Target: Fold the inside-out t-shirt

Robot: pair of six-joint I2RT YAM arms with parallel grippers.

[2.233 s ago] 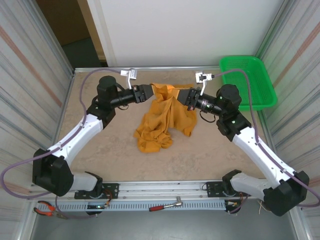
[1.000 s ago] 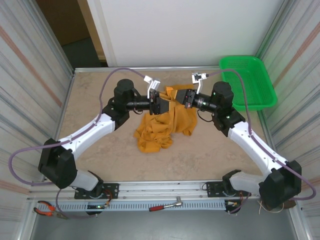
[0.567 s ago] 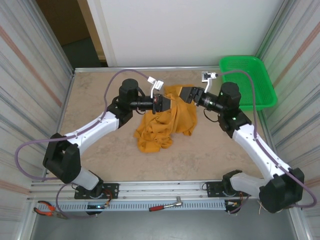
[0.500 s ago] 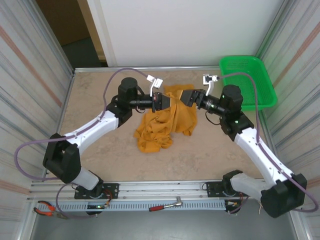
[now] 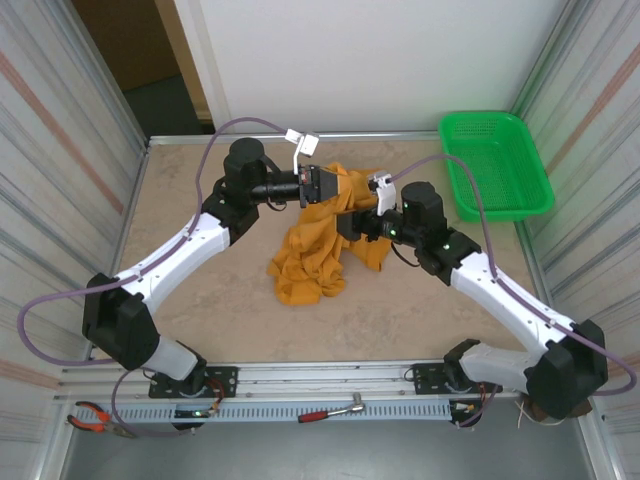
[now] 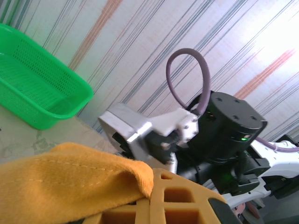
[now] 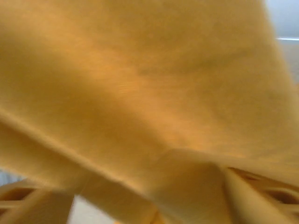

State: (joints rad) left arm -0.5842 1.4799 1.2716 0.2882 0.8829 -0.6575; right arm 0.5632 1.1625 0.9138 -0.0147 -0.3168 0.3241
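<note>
Top view: my left gripper (image 5: 325, 186) is clamped on an upper edge of the mustard-orange soft cotton t-shirt (image 5: 312, 255) and holds it raised over the far middle of the beige stone-patterned table (image 5: 200, 300). The rest of the cloth hangs down to a crumpled heap at the table's centre. My right gripper (image 5: 350, 226) is pushed into the cloth from the right, just beside the left one. Bare table lies to the left and on the near side. A green plastic mesh basket (image 5: 510, 212) sits at the far right corner, apart from the t-shirt.

Left wrist view: a stitched fold of t-shirt (image 6: 70, 182) lies over my orange lattice finger (image 6: 180, 198). My right arm's black wrist (image 6: 229, 135) is close ahead, and the basket (image 6: 32, 88) is beyond on the left.

Right wrist view: blurred t-shirt (image 7: 140, 84) drapes across my fingers (image 7: 261, 186), which stand apart and are not pinching it.
</note>
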